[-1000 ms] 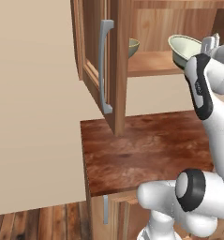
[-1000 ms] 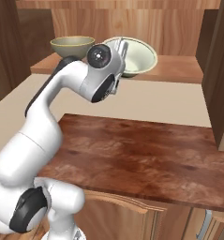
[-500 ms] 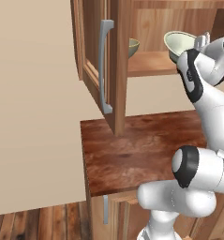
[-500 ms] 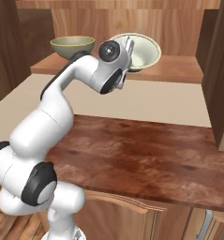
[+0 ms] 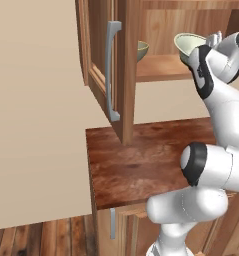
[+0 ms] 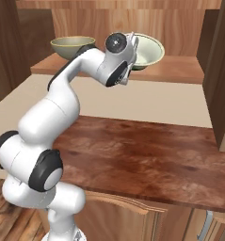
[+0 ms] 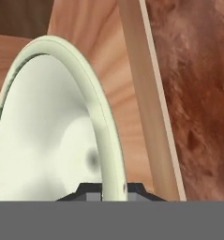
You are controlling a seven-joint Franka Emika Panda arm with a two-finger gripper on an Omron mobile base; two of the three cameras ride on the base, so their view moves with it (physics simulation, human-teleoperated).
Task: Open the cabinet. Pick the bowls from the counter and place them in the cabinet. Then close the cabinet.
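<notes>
The tool grips the rim of the pale white-green bowl, held over the cabinet shelf at 3 o'clock of the olive-tan bowl. Lower until the foot seats flat, then release.

Pale white-green bowl seen edge-on, occupying the sector from 7 to 11 o'clock; its rim arcs from 10 o'clock down to 6 o'clock. At 6 o'clock the rim passes between the two dark fingertips of the gripper, which is clamped on it. Behind the bowl, light wood of the cabinet spans 12 o'clock. A pale wooden shelf edge runs from 12 to 5 o'clock. Dark reddish-brown counter lies at 1 to 4 o'clock.
</notes>
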